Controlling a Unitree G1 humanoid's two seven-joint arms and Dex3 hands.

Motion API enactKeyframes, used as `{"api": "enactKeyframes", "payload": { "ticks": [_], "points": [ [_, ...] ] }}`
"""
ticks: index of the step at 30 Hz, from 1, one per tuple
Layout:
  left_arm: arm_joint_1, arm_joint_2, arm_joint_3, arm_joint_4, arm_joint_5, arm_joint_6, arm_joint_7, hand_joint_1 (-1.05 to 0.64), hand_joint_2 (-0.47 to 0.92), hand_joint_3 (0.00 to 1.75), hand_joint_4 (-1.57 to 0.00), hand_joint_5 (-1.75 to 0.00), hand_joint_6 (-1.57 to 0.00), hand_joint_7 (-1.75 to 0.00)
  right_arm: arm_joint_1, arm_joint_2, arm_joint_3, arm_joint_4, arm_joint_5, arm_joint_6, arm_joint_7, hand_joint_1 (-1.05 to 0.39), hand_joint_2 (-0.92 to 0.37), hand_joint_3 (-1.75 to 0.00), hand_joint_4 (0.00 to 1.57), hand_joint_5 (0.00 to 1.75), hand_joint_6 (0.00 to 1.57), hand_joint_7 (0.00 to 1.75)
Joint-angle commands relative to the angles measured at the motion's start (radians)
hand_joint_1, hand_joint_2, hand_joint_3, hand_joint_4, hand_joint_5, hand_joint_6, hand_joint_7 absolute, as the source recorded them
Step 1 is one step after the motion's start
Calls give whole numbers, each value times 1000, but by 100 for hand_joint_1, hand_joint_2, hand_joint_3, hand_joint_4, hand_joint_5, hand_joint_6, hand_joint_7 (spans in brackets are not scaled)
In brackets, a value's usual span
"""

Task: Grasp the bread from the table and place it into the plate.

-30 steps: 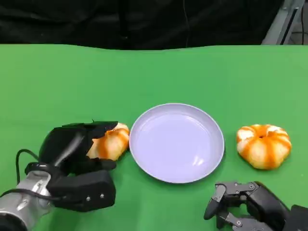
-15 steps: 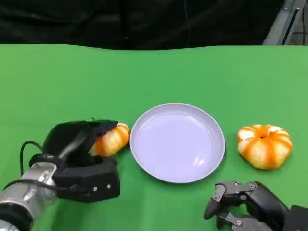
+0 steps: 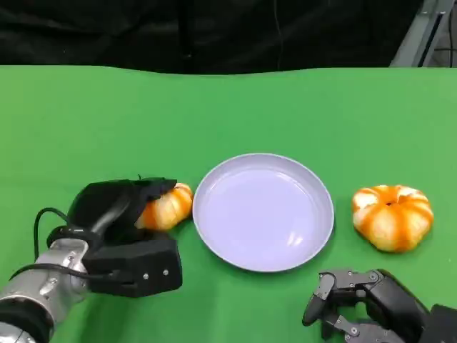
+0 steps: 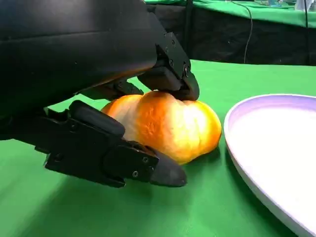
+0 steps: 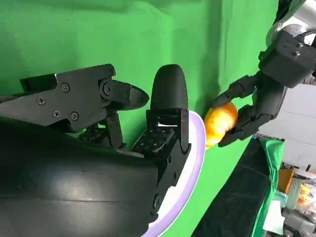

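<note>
Grasp step: left hand (image 3: 125, 232) around the bread (image 4: 165, 126), seemingly resting on the counter (image 3: 235, 107); next lift into plate (image 3: 263, 211); right hand (image 3: 364, 304) shut, idle.

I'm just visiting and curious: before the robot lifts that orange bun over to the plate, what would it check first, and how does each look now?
1. Left hand around the bread: ok, fingers above and below it.
2. Bread off the table: not ok, it sits on the cloth.
3. Plate free of things: ok.
4. Plate close beside the bread: ok.
5. Right hand out of the way: ok, near the table edge.
6. Grip firm: cannot tell.
</note>
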Motion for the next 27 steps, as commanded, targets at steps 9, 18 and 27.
{"api": "enactKeyframes", "payload": {
  "ticks": [9,18,27],
  "points": [
    [13,27,-6,-17,-30,12,-95,-7,87,0,-61,0,-58,0,0,-13,-2,-7,7,-3,-1,0,-92,-47,72,152,81,106],
    [22,22,-4,-46,-37,63,-112,-10,86,0,-72,-4,-74,-3,0,-16,-1,-3,1,-8,-5,0,-92,-47,72,151,81,105],
    [30,3,-15,-24,-17,100,4,-14,84,1,-47,-173,-43,-171,-3,-16,-2,1,6,-5,0,-1,-92,-48,71,151,82,104]
  ]
}}
